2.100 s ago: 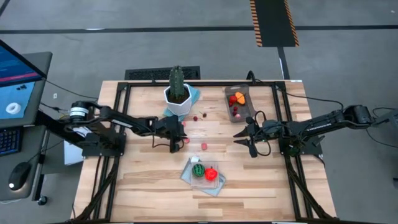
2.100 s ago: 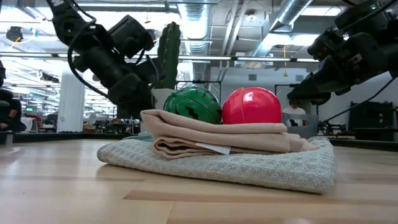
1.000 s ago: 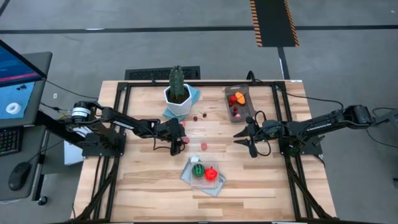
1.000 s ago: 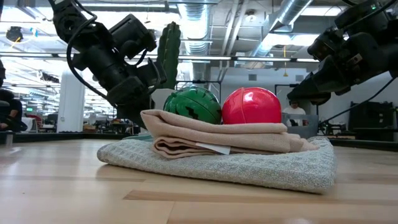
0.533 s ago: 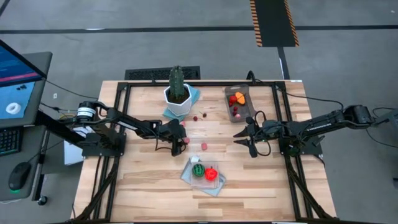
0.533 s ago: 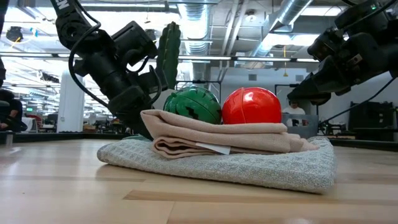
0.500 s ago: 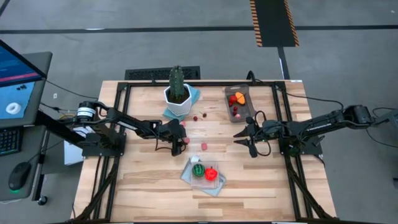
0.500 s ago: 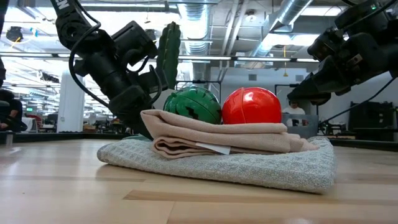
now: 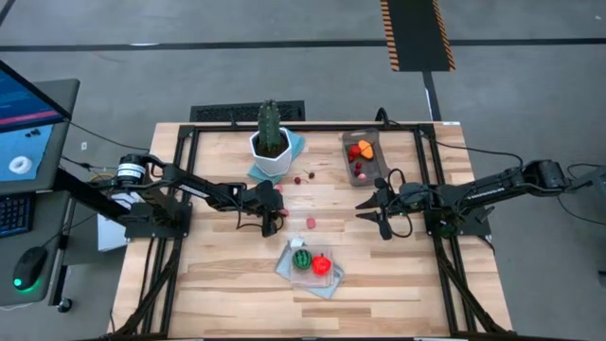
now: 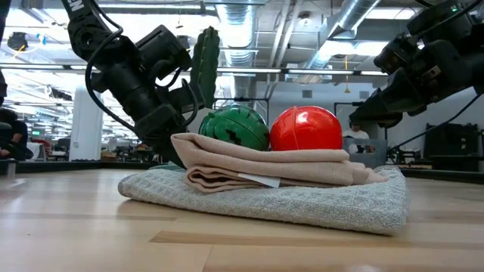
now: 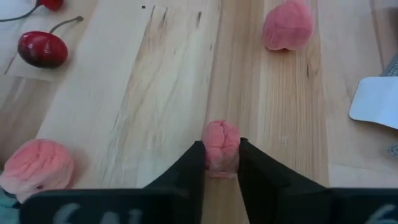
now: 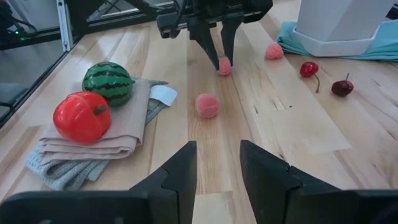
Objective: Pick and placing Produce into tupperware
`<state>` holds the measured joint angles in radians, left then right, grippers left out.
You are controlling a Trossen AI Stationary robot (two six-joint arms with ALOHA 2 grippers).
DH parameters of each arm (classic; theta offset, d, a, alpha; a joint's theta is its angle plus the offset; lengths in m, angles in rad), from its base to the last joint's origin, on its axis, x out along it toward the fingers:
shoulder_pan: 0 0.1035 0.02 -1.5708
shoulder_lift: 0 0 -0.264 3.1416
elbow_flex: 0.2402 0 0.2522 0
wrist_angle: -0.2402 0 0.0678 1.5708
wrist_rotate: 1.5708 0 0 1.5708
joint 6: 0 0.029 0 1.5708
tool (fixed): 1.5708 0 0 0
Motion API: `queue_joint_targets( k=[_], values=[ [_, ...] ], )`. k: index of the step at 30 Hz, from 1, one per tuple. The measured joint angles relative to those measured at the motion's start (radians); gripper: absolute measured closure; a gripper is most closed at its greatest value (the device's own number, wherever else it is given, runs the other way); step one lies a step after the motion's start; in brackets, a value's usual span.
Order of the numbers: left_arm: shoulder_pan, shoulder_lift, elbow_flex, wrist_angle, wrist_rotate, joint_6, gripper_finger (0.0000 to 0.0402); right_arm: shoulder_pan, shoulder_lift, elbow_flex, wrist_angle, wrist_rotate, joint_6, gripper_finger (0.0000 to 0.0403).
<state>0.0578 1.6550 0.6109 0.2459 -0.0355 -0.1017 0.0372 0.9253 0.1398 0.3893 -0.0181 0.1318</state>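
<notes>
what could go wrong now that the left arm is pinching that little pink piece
The left end effector grips the small pink berry only at its fingertips, so it may slip out on lifting. The tupperware sits across the table, close to the waiting right end effector; carrying the berry over could bring the arms near each other. A second pink berry and the cherries lie nearby and might get knocked.

Bright, even overhead light; soft shadows

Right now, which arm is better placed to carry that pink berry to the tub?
Left: its fingers are already around the pink berry on the table, while the right gripper hangs empty.
</notes>
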Motion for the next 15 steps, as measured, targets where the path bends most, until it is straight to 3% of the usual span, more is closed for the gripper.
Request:
queue_joint_targets(
  k=[15],
  values=[
    [0.001,0.000,0.038,0.107,-0.014,-0.001,0.0345,0.000,0.000,0.000,0.000,0.000,0.000,0.0257]
  ],
)
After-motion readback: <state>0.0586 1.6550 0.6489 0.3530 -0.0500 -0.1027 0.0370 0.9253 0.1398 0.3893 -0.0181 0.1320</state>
